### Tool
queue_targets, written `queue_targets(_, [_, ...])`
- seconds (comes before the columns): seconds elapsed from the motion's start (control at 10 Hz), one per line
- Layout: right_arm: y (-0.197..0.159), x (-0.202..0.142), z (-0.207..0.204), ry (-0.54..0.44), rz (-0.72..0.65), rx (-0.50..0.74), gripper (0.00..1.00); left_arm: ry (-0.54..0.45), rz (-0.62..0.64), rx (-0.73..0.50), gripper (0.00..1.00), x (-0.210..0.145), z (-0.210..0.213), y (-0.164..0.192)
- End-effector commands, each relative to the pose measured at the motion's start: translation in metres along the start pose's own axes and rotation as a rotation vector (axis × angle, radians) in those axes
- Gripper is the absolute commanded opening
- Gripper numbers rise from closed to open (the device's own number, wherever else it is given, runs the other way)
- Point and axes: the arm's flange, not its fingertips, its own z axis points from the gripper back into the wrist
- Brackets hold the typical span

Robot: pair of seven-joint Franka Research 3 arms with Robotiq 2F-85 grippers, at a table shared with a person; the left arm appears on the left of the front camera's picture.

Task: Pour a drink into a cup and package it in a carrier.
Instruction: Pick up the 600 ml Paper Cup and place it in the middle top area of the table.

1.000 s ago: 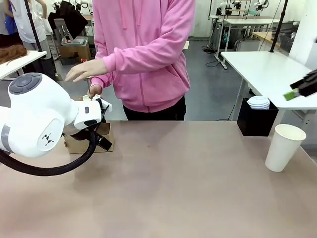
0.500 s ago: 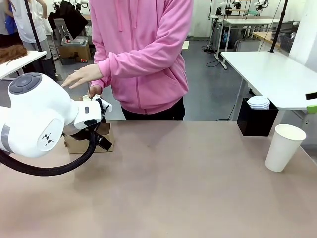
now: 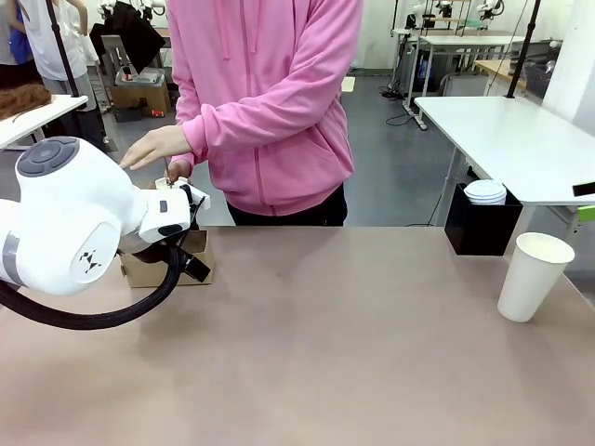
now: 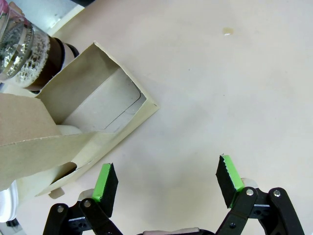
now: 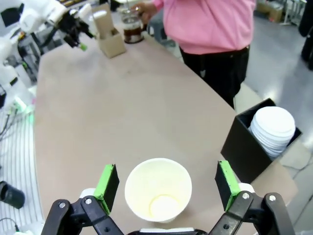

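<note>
- Nearest, the right gripper (image 5: pixel 167 180), black two-finger metal with ribbed green pads, hangs with its jaws spread wide, gripping nothing.
- Directly below it, near the right edge of the matte beige table (image 3: pixel 353 353), stands the plain white tapered paper cup (image 5: pixel 158 188), lidless, its round mouth open and its pale bottom bare.
- Toward the left edge, the left gripper (image 4: pixel 167 177) hovers over the tabletop, jaws wide apart and empty, just beside the carrier.
- That small brown cardboard carrier (image 4: pixel 98 112), a low box with a tall folded handle tab, sits toward the far left corner, with one compartment showing open.
- Just behind it stands the clear glass jug (image 4: pixel 19 44), with the dark brown drink (image 5: pixel 131 35) in its lower part.
- At the far edge stands a person in a soft pink hoodie (image 3: pixel 270 102), one hand (image 3: pixel 153 147) held flat above the jug.
- Past the far right corner, a square black box (image 3: pixel 482 230) holds a stack of round white lids (image 3: pixel 485 191).
</note>
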Motion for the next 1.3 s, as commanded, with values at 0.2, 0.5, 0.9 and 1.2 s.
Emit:
queue_targets(0.2, [-0.023, -0.054, 0.036, -0.146, -0.01, 0.031, 1.0, -0.001, 0.0, -0.001, 1.0, 0.0, 0.0, 0.0])
queue_targets(0.5, [-0.029, -0.125, 0.051, -0.355, 0.038, 0.077, 1.0, -0.001, 0.0, -0.001, 1.0, 0.0, 0.0, 0.0])
queue_targets(0.9, [-0.032, -0.183, 0.014, -0.462, 0.05, 0.125, 1.0, -0.001, 0.0, -0.001, 1.0, 0.0, 0.0, 0.0])
queue_targets(1.2, [-0.026, -0.204, -0.026, -0.465, 0.026, 0.146, 1.0, -0.001, 0.0, -0.001, 1.0, 0.0, 0.0, 0.0])
